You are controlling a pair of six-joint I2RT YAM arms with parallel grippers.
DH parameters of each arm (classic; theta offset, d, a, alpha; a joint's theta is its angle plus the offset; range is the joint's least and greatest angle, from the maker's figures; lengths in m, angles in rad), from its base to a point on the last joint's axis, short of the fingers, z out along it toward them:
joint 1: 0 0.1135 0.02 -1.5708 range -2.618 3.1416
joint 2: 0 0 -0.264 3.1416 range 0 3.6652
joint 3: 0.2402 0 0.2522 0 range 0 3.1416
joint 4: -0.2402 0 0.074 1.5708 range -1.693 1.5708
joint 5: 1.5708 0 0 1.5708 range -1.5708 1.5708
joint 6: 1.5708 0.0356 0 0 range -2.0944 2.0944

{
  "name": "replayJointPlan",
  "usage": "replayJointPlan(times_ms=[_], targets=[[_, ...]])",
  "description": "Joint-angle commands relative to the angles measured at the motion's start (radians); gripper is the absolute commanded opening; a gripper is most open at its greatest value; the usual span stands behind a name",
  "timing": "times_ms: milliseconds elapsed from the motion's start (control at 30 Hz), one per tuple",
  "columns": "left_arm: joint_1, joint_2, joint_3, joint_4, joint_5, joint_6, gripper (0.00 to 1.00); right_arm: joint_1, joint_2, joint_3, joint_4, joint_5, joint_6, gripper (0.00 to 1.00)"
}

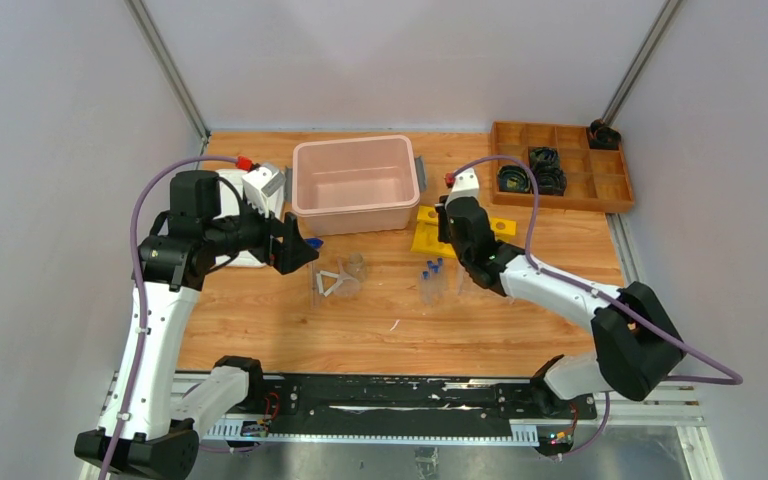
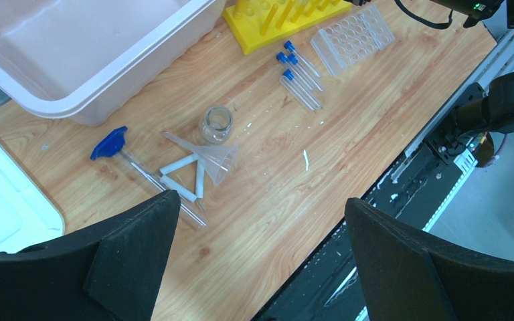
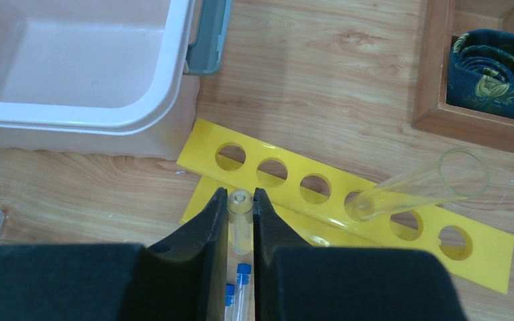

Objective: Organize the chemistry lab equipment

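Over the yellow six-hole tube rack, my right gripper pinches a clear tube, probably slippery, fragile glass; I'd grip mid-barrel.

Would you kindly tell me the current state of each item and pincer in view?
left pincer: open, empty
right pincer: shut on gripped tube
yellow rack: one hole filled, five empty
racked tube: upright, uncapped
blue-capped tubes: lying flat
beaker: upright, empty
funnel: on its side
pink bin: empty
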Motion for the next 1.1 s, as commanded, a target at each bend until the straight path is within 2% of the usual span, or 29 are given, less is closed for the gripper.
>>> replayJointPlan(times_ms=[0,567,833,1067], targets=[[-0.006,-0.003,-0.007,0.000,0.015,0.009,1.00,-0.018,0.026,0.021,0.039,0.016,-0.025,0.00],[-0.006,-0.002,-0.002,0.000,0.009,0.015,1.00,-0.024,0.094,0.002,0.073,-0.010,-0.035,0.00],[-0.006,-0.005,-0.006,0.000,0.015,0.017,1.00,-0.024,0.003,-0.029,0.065,-0.025,-0.020,0.00],[-0.006,0.003,-0.004,0.000,0.025,0.015,1.00,-0.026,-0.019,0.033,0.053,0.006,-0.059,0.00]])
